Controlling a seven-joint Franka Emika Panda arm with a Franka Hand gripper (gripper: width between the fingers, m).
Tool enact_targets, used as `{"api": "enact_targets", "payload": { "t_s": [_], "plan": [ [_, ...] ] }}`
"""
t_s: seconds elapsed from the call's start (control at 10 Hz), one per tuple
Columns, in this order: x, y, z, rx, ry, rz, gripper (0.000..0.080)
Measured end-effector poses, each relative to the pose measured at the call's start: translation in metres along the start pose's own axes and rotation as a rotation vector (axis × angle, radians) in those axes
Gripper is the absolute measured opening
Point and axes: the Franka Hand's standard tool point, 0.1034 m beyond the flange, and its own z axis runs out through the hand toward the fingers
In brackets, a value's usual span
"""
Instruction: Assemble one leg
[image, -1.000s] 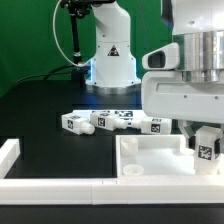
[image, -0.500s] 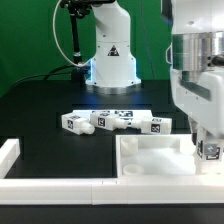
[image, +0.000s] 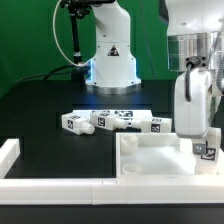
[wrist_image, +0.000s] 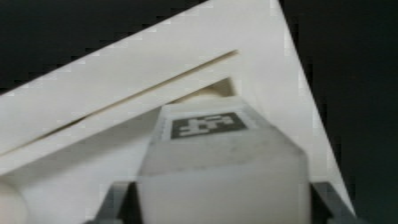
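My gripper (image: 204, 143) is shut on a leg (image: 207, 150), a small white post with a tag sticker. It holds the leg upright at the corner of the white square panel (image: 150, 160) on the exterior view's right. In the wrist view the leg (wrist_image: 222, 150) fills the space between my fingers (wrist_image: 121, 205), tag facing up, with the panel's corner rim (wrist_image: 107, 100) behind it. I cannot tell whether the leg touches the panel. Three more legs (image: 75, 123) (image: 115, 120) (image: 158, 124) lie in a row behind the panel.
A long white L-shaped rail (image: 60, 188) runs along the table's front edge and up at the exterior view's left. The robot base (image: 110, 55) stands at the back. Black table surface lies between the rail and the loose legs.
The wrist has turned, so the hand looks narrower in the exterior view. The held leg has stayed at the same height at the panel's corner. The loose legs have not moved.
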Motion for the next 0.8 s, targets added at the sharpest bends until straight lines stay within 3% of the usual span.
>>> {"api": "enact_targets", "payload": {
  "t_s": [0.2, 0.3, 0.4, 0.5, 0.6, 0.7, 0.8],
  "plan": [
    [0.0, 0.0, 0.0, 0.0, 0.001, -0.007, 0.0294],
    [0.0, 0.0, 0.0, -0.001, 0.001, -0.011, 0.0366],
    [-0.002, -0.001, -0.003, 0.0, -0.001, -0.031, 0.0366],
    [-0.01, -0.001, -0.018, -0.001, -0.02, -0.066, 0.0548],
    [-0.016, -0.007, -0.035, 0.017, -0.042, -0.087, 0.0548],
    [-0.02, -0.012, -0.047, 0.032, -0.058, -0.1, 0.0628],
    [-0.019, -0.014, -0.049, 0.035, -0.059, -0.099, 0.0643]
  ]
}}
